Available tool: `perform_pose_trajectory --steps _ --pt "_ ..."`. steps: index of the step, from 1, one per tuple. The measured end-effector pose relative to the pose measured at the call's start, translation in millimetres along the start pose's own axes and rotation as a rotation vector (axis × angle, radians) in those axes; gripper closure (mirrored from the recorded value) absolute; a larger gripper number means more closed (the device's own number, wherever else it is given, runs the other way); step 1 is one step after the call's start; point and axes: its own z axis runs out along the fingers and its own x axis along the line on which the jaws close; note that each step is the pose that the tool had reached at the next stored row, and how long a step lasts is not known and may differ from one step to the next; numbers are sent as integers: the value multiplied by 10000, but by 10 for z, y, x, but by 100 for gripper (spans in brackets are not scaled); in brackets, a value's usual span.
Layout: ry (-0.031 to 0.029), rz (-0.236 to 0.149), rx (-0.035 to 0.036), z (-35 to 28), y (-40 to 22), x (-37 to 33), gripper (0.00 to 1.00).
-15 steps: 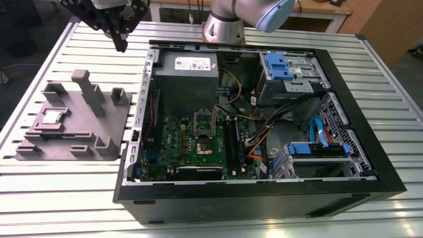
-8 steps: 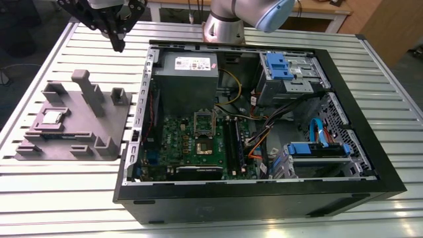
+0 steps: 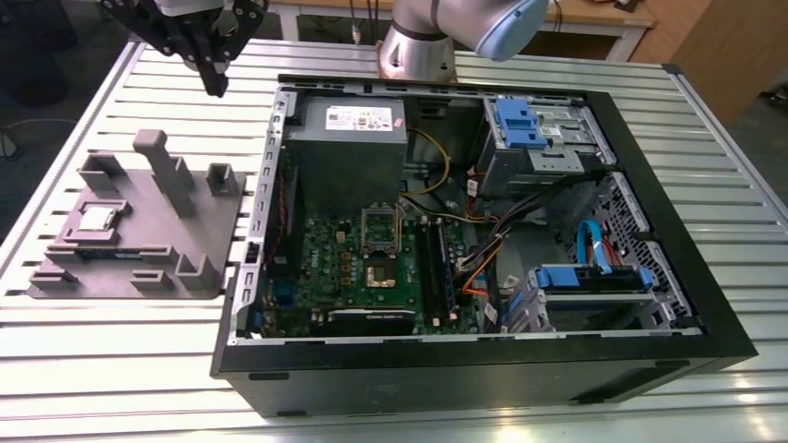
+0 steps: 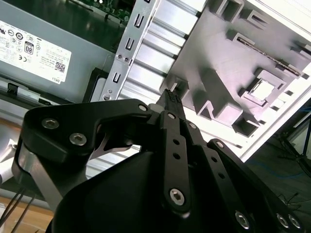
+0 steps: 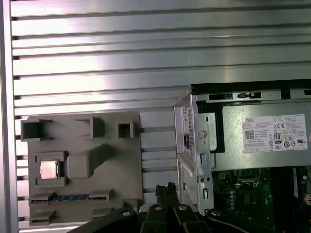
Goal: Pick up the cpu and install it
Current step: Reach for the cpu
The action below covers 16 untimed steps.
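Slatted aluminium table (image 3: 124, 369) underneath everything, and I'm hanging above it with my gripper (image 3: 218, 85) closed on nothing, fingertips pressed together, as both wrist views confirm. The cpu (image 3: 96, 219) is a small flat square with a bright silver-grey top and a pale edge. It lies face up in a square recess of the grey fixture block (image 3: 209, 221), towards the exterior view's left, well apart from me. Around that recess the block has raised walls and pockets, and a tall post (image 3: 166, 171) stands between my fingertips and the chip in the exterior view. To the exterior view's right sits the open computer case (image 3: 493, 369), its metal side wall just beside the block. Inside it are the grey power supply (image 3: 351, 138), the green board (image 3: 369, 268) with a dark square socket (image 3: 378, 270), blue drive brackets (image 3: 518, 120) and a tangle of cables (image 3: 481, 258) running beside the board. My arm (image 3: 431, 37) rises behind the case, cut off at the frame edge, as is the upper part of my gripper. In the first wrist view a blue strip (image 5: 68, 197) sits in the block near the chip; I cannot make out what it is. The socket's detail is too small to tell.
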Motion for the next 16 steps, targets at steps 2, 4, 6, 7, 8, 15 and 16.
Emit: perform_pose_trajectory --steps 2,4,6,7,8,15,16 --pt "0 0 0 0 -1 13 90" --pt "1 0 0 -1 -2 24 90" --pt "0 0 0 -1 -3 34 90" --pt "0 0 0 -1 -3 40 90" --pt "0 0 0 -1 -3 44 90" --pt "1 -2 0 -2 -6 75 90" --pt "2 -2 1 -2 -6 77 90"
